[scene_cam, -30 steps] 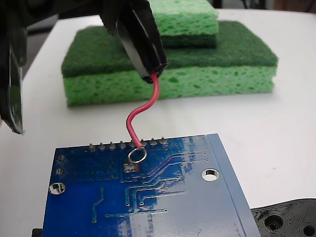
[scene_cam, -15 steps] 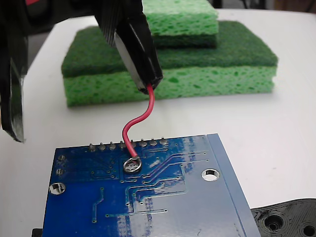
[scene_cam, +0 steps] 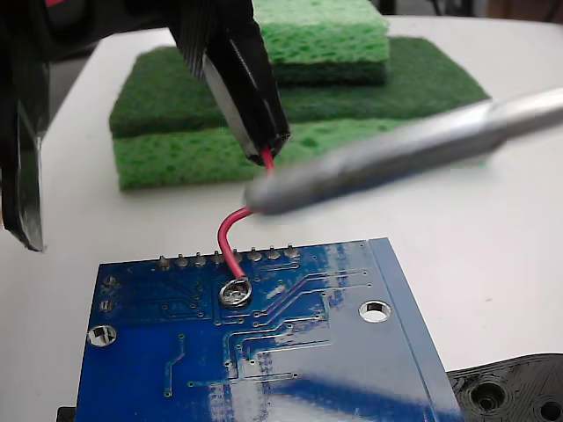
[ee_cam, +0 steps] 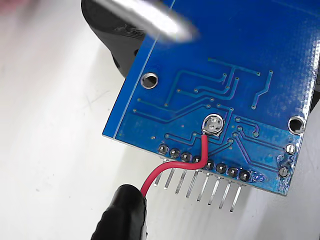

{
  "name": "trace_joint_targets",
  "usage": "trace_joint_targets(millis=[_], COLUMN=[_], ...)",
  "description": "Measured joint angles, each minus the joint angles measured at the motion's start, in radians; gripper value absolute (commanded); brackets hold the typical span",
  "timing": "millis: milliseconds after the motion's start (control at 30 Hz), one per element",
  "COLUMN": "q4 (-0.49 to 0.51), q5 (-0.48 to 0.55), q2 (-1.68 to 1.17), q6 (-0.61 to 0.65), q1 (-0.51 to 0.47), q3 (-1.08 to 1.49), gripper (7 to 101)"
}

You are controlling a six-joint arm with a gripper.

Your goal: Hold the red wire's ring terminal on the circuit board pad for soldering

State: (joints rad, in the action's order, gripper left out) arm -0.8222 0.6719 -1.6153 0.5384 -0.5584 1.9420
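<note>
Red wire (scene_cam: 230,236) ring sitting on the pad.
You are seeing the pincer (scene_cam: 274,148) pinching the red wire, its ring terminal (scene_cam: 235,292) lying over the pad (ee_cam: 214,124) of the circuit board (scene_cam: 352,352), while a blurred grey rod (scene_cam: 387,163) is hovering above.

Both views are bright and evenly lit. Glare sheens the circuit board (scene_cam: 264,352) toward 6 o'clock in the fixed view. A grey rod (scene_cam: 387,158) entering from 3 o'clock is motion-blurred; in the wrist view it smears at 12 o'clock.
</note>
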Motion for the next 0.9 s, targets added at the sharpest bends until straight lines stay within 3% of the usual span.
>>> trace_joint_targets(millis=[900], q4=[0.003], q5=[0.0], q2=[0.003], q6=[-0.008], q1=[0.005], q3=[0.0], gripper=[100.3])
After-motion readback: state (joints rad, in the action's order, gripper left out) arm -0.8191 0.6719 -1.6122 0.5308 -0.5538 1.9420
